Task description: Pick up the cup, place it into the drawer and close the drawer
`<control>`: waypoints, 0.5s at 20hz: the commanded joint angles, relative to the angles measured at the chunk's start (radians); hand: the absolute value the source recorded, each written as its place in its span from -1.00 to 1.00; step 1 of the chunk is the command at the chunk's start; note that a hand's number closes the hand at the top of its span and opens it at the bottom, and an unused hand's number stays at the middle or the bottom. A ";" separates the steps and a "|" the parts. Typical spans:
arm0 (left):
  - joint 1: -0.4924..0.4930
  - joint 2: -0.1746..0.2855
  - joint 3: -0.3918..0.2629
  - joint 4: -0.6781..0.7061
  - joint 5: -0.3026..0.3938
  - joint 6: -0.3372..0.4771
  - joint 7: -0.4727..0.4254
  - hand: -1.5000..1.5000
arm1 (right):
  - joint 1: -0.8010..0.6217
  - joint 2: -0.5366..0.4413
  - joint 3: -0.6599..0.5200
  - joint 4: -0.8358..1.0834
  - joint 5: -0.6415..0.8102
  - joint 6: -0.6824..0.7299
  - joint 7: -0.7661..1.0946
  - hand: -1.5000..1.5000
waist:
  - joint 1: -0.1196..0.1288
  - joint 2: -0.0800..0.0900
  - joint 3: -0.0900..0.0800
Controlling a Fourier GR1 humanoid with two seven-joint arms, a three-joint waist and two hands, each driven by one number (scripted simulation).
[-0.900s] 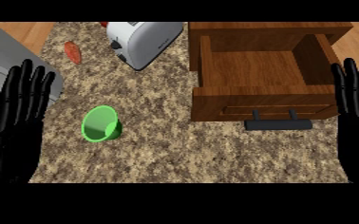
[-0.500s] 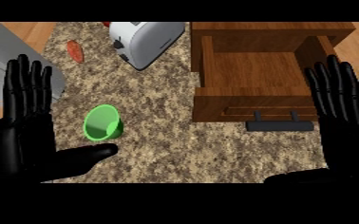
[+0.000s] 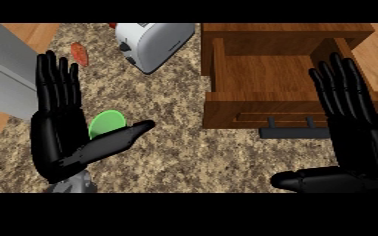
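On the counter [image 3: 192, 155]: a green cup [image 3: 107, 121] is seen at the near left, well apart from the drawer [image 3: 240, 111].
Change in the left hand [image 3: 63, 135]: since the earlier frame it has been brought up and inward, so that the cup's left and lower edges are now covered by it.
Change in the cup: none; it has not been shifted.
Left hand: the fingers are held straight and close together, pointing away, and the thumb is spread wide to the right across the cup's near side. Nothing is grasped. Contact with the cup cannot be told.
Right hand [image 3: 354, 140]: it is found almost where it was, over the drawer's right end. The fingers are straight and slightly fanned, the thumb is stretched to the left, and nothing is held.
Drawer: it is pulled open at the far right, with a dark handle [image 3: 295, 131] on its front.
Toaster [image 3: 155, 42]: it is set at the far side, just left of the drawer.
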 commanded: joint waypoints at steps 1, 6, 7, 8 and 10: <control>-0.137 -0.002 0.061 0.163 0.037 0.025 -0.056 -1.00 | 0.020 0.007 -0.013 -0.015 -0.019 0.012 -0.011 -1.00 | -0.004 0.001 0.000; -0.001 -0.002 -0.043 0.017 0.009 0.068 -0.007 -1.00 | -0.048 0.023 0.008 0.001 0.013 -0.011 0.047 -1.00 | 0.003 -0.001 0.000; -0.044 -0.002 0.014 0.121 0.060 0.034 -0.087 -1.00 | -0.064 0.017 -0.005 -0.021 0.004 -0.015 0.082 -1.00 | 0.001 0.000 0.000; -0.048 -0.002 -0.025 0.091 -0.005 0.077 -0.012 -1.00 | -0.036 0.016 0.009 -0.027 0.005 0.006 0.056 -1.00 | 0.001 -0.001 0.000; -0.048 -0.002 0.046 0.120 0.059 0.046 -0.054 -1.00 | 0.047 0.058 0.048 -0.006 0.055 -0.007 -0.040 -1.00 | 0.000 0.000 0.000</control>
